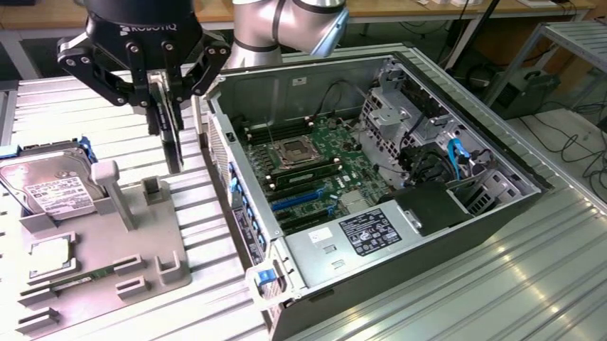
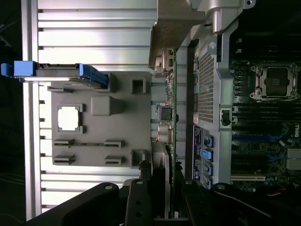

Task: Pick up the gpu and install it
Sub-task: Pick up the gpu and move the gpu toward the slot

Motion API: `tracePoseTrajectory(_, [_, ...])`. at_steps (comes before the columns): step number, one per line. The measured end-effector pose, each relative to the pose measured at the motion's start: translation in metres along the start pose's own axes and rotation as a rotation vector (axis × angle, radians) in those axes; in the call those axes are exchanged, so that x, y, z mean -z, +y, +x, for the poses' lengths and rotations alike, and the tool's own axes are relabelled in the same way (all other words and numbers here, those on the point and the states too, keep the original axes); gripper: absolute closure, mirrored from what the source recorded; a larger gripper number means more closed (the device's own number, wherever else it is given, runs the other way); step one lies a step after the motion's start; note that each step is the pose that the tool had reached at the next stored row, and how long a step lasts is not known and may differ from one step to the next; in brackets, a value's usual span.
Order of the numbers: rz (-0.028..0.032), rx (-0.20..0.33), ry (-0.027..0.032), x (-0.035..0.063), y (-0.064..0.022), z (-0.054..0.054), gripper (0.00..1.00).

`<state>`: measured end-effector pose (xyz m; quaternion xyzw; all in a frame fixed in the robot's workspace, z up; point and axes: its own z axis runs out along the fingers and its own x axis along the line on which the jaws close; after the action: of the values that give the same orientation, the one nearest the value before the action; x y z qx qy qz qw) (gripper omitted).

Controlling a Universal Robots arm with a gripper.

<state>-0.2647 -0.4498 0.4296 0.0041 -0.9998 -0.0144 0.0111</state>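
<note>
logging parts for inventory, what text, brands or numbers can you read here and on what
"ROBOTIQ": on the black body of the gripper.
White label on the hard drive: too small to read.
Label on the power supply: too small to read.
Print on the motherboard: too small to read.

1. gripper [image 1: 163,114]: black, white lettering on the body.
2. gpu [image 1: 172,149]: dark, near black.
3. holder tray [image 1: 142,249]: plain matt grey.
4. hard drive [image 1: 43,188]: silver, white label with dark print; blue carrier [image 1: 84,151].
5. computer case [image 1: 427,273]: black outside, grey metal inside.
6. motherboard [image 1: 318,167]: green; blue slots [image 1: 296,201]; blue cable [image 1: 453,158].
7. table [image 1: 531,277]: pale silver, ribbed in parallel strips.
</note>
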Motion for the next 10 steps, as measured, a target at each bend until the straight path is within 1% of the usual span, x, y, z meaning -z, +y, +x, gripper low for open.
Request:
tracePoseTrajectory(2, [0.0, 0.0, 0.0, 0.0002, -0.0001, -0.007, 0.72])
tracePoseTrajectory(4, [-0.0001, 0.0, 0.0, 0.0005, -0.0002, -0.025, 0.72])
tracePoseTrajectory(5, [0.0, 0.0, 0.0, 0.0006, -0.0002, -0.03, 0.72])
tracePoseTrajectory(6, [0.0, 0.0, 0.0, 0.0009, -0.0003, -0.04, 0.72])
tracePoseTrajectory(7, [0.0, 0.0, 0.0, 0.0013, -0.0004, -0.057, 0.72])
tracePoseTrajectory(8, [-0.0001, 0.0, 0.0, 0.0014, -0.0005, -0.067, 0.72])
tracePoseTrajectory(9, [0.0, 0.0, 0.0001, 0.0016, -0.0006, -0.079, 0.72])
tracePoseTrajectory(10, [0.0004, 0.02, 0.0006, 0.0011, -0.0007, -0.091, 0.72])
